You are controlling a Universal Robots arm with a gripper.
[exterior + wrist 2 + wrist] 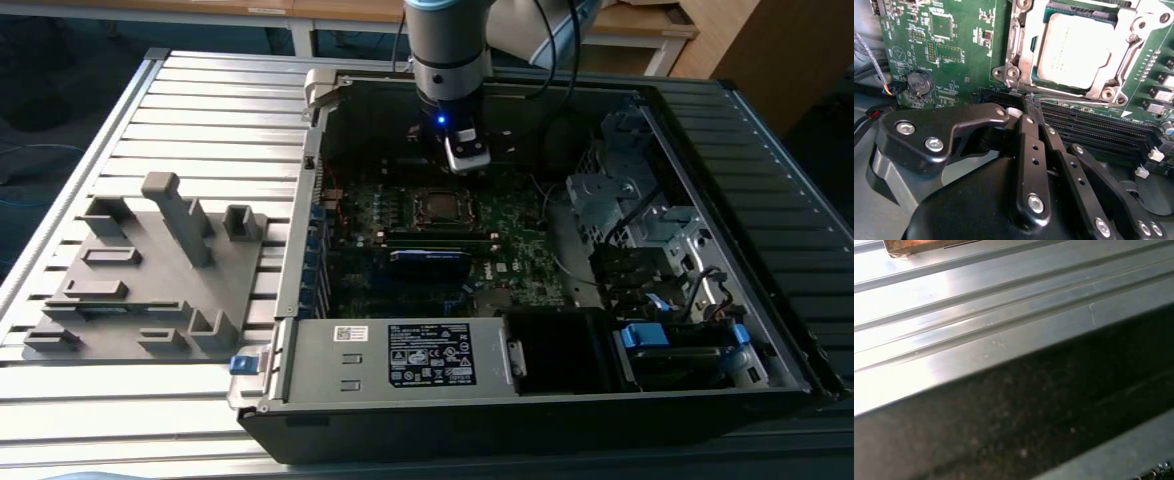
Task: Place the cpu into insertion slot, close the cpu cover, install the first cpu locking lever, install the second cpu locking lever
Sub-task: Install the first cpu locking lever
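Note:
The cpu [1074, 50] lies flat in the insertion slot [441, 207] on the green board, its dull silvery top facing up. The cpu cover [1021, 45], a silvery frame, lies down around it with the chip showing through its window. My gripper [1030, 106] has its black fingers [1029, 150] drawn together, shut, with the tips just off one corner of the socket frame, at the edge beside the memory slots. Nothing is pinched at the tips. In the exterior view the gripper [463, 165] hangs inside the open case, just behind the socket.
Long black memory slots [1094, 125] run beside the socket, and a coin battery [919, 82] sits on the board. The case holds a labelled power supply [427, 355] and a drive cage [627, 200]. A grey fixture [147, 270] stands on the slatted table [979, 305] at the exterior view's left.

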